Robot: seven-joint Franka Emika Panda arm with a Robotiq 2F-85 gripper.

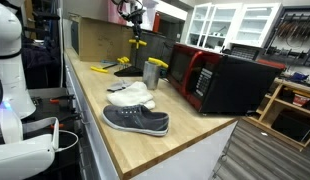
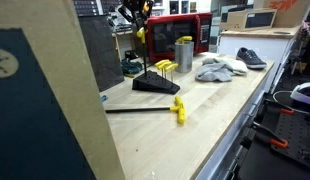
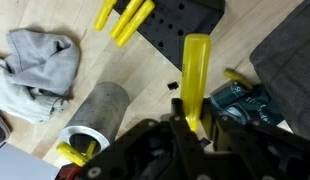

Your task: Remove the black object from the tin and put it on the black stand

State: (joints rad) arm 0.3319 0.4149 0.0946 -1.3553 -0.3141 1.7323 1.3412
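Clamped narrow, the tool holds the black object, whose yellow part sticks out beyond the fingers in the wrist view. That object is out of the tin and up in the air above the bench, with the tin to one side of it and the black stand just past its tip. The stand carries other yellow-handled pieces (at least three show). Another yellow bit pokes from the tin's mouth. A crumpled grey cloth lies near the tin. In an exterior view a grey shoe sits closer to the bench edge, and a red-and-black microwave stands beside the tin.
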